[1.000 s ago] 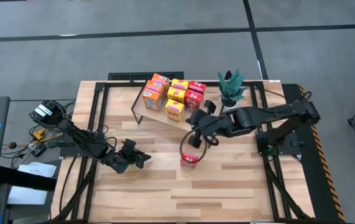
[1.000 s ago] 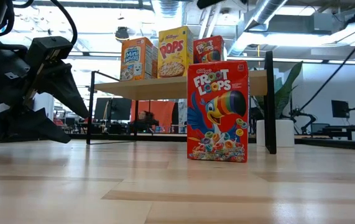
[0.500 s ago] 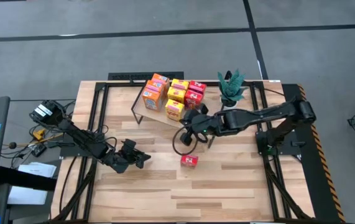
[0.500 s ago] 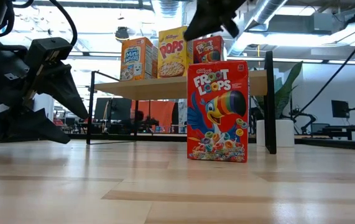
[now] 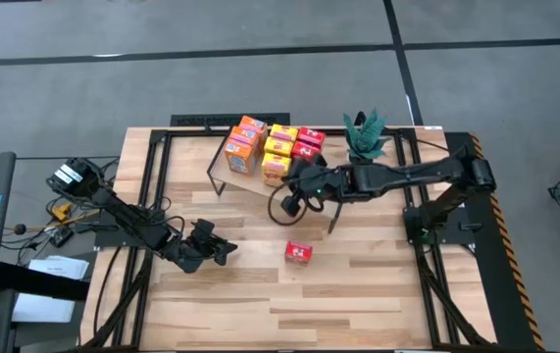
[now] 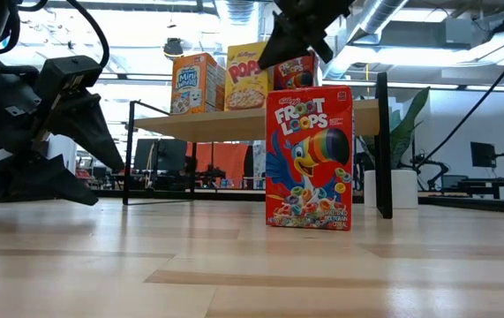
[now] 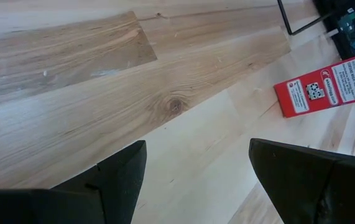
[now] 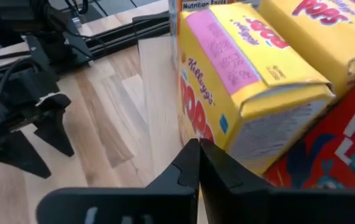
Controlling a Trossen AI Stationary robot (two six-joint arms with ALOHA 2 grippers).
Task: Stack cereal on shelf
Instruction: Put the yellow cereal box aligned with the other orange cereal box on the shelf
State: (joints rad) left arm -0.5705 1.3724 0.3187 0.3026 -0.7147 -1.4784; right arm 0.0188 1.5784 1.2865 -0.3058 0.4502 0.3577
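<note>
- The right gripper (image 5: 297, 182) is reaching over the front edge of the shelf (image 5: 223, 173), its fingers (image 8: 197, 163) pressed together on nothing, right beside a yellow Pops box (image 8: 239, 87)
- Several cereal boxes (image 5: 272, 149) are standing packed together on the shelf
- One red Froot Loops box (image 6: 309, 159) is standing upright on the tabletop (image 5: 358, 284), in front of the shelf
- The left gripper (image 5: 223, 247) is resting low over the table, well apart from the red box, fingers (image 7: 118, 177) spread

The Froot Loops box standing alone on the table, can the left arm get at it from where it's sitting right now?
Probably yes. The left gripper sits open on the table, pointed toward the Froot Loops box, with only bare wood between them. The right gripper is up by the shelf, out of the way.
</note>
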